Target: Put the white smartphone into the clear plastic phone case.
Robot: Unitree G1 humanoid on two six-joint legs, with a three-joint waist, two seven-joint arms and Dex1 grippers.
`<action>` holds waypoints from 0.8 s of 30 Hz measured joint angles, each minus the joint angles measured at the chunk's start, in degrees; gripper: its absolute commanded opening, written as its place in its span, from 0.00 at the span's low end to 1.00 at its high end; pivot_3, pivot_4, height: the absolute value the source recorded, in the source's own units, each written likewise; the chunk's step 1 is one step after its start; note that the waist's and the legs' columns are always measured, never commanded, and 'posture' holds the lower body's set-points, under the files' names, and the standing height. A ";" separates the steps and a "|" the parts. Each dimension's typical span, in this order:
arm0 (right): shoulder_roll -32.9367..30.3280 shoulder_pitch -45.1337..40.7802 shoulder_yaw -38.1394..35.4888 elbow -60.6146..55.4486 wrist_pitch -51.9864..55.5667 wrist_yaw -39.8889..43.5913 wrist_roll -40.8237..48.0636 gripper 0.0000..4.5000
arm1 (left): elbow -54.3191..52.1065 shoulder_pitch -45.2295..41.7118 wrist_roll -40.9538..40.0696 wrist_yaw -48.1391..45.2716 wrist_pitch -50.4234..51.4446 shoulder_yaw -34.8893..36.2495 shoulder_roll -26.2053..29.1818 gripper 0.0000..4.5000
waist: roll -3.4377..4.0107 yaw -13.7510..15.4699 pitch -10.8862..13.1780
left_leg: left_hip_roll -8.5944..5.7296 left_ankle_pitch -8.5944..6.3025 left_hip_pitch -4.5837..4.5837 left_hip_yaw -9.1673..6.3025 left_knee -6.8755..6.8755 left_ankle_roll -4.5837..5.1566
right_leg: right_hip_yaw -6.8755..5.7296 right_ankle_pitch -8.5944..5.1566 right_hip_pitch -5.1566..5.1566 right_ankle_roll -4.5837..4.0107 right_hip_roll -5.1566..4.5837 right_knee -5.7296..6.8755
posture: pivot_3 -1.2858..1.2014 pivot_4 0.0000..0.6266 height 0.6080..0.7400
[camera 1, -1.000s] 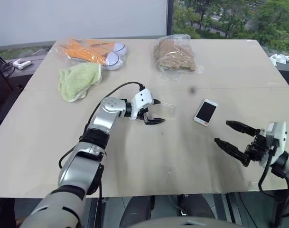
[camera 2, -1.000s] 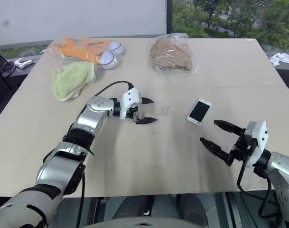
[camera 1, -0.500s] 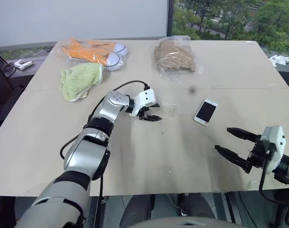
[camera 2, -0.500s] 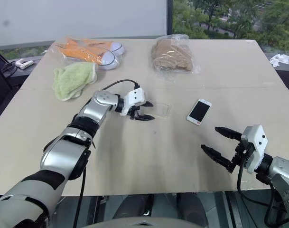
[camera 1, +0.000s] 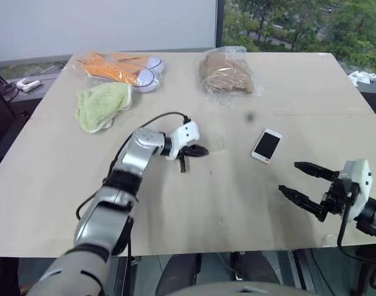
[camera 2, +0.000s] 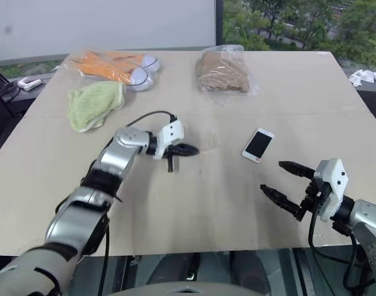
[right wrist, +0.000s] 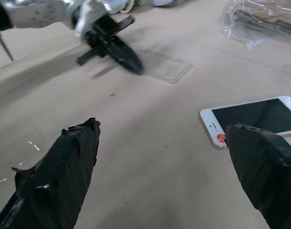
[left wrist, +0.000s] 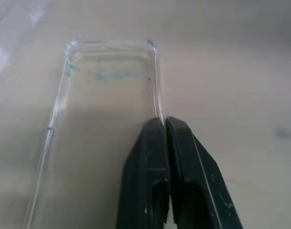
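No brand names or readable writing anywhere that I can make out, just a small red dot near one end of the white flat smartphone with the black screen (right wrist: 254, 118).

The left gripper (camera 1: 196, 150) is sitting mid-tabletop with its black fingers (left wrist: 176, 176) clenched together, and in the left wrist view they're pinching the long side wall of the thin see-through plastic phone case (left wrist: 107, 95). That case is lying flat on the beige tabletop (camera 1: 237, 203), stretching away from the fingertips toward the phone, and it's almost invisible from the head camera.

The phone is lying screen up, right of the case and apart from it, with bare tabletop between the two.

The right gripper (camera 1: 306, 183) is hanging near the tabletop's front right edge, fingers spread wide and released, nothing in them. The phone is sitting just beyond it.

Lots of open room in the middle and front of the tabletop. The clutter is all along the far edge:
- orange and white shoes in a clear bag (camera 1: 123, 68)
- a crumpled light green cloth (camera 1: 102, 103)
- a brown bundle in a crinkly clear bag (camera 1: 226, 73)
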 measured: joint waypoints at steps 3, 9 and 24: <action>-0.01 -0.57 0.26 0.13 0.00 0.28 0.00 1.00 | -15.90 5.84 -2.58 0.61 9.87 -0.44 0.65 0.01 | 0.01 0.45 0.00 | -0.01 0.00 -0.02 -0.03 0.02 0.00 | -0.03 0.00 0.02 0.00 -0.06 -0.01 | 0.52 0.24 1.00; -0.01 -1.22 0.47 0.92 -0.01 1.13 -0.05 1.00 | -30.70 10.49 -6.16 4.02 20.82 -3.04 -0.09 0.01 | 0.05 1.05 -0.03 | -0.01 0.00 0.05 -0.02 0.03 0.00 | -0.03 0.00 0.05 0.00 -0.03 0.01 | 0.52 0.24 1.00; -2.62 -7.13 3.08 4.93 6.05 -8.38 -8.49 1.00 | -32.54 12.86 -10.80 6.73 19.16 -2.26 3.67 0.99 | 0.12 1.22 -0.02 | -0.02 0.01 0.08 0.03 0.01 -0.02 | 0.02 0.00 0.03 -0.01 -0.03 0.00 | 0.52 0.24 1.00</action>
